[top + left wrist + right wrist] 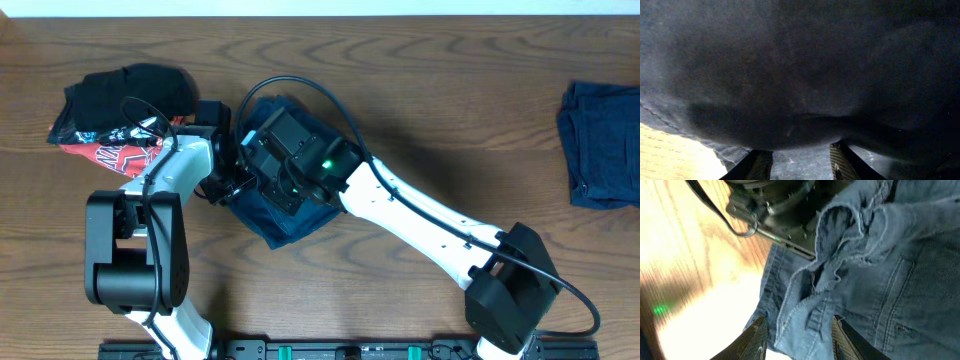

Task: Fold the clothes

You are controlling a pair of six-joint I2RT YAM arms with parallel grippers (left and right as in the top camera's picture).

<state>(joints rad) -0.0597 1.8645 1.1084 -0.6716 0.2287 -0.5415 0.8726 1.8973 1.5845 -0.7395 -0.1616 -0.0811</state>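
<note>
Dark navy shorts (285,222) lie crumpled at the table's middle, with my left gripper down at them and my right one held well above them. My left gripper (222,180) is at their left edge. In the left wrist view its fingers (760,165) stand apart, flat cloth shows in the gap and a dark fold (800,90) bulges just past the tips. My right gripper (270,170) is over the shorts' upper part. It (799,319) is open, and nothing is between its fingers.
A black garment (130,95) and a red-black-white printed one (115,155) are heaped at the upper left, close to the left arm. A folded blue pile (603,145) sits at the right edge. Bare wood (430,90) lies between.
</note>
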